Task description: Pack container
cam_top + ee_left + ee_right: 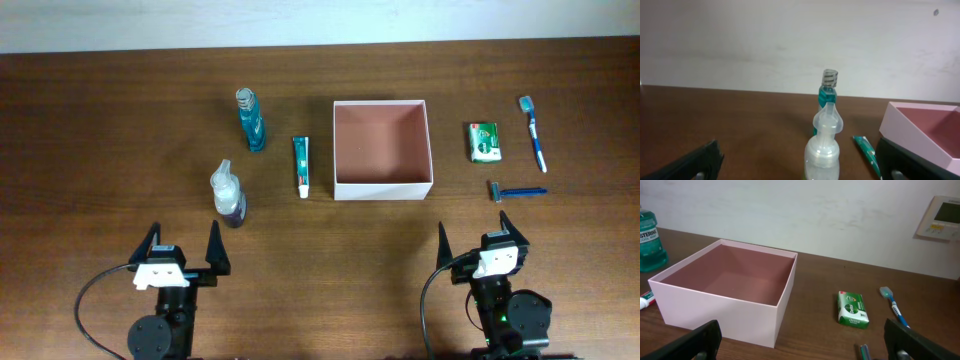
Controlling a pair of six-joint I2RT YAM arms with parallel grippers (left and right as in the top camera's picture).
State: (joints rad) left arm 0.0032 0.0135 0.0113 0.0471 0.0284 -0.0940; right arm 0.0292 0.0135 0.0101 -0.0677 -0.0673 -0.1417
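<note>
1. Lower left of the overhead frame: left gripper (184, 242), fingers spread wide, touching nothing.
2. Lower right: right gripper (476, 238), spread just as wide, nothing between the fingers.
3. Just above the left gripper: clear spray bottle (228, 196), upright on the brown table (100, 130).
4. Right of centre, near the lower right corner of the box: razor (515, 191), lying flat, blue handle pointing to the right edge.
5. Left of centre: toothpaste tube (301, 165), flat, white cap toward the bottom of the frame, just beside the box but apart from it.
6. Centre of the frame: container (383, 189), square and open-topped, thin white walls, reddish-brown floor fully in view.
7. Right of the container, apart from it: small green packet (484, 141), lying flat.
8. Near the right edge: toothbrush (533, 133), flat, head toward the top.
9. Upper left of centre, above the spray bottle: teal mouthwash bottle (250, 120), upright.
</note>
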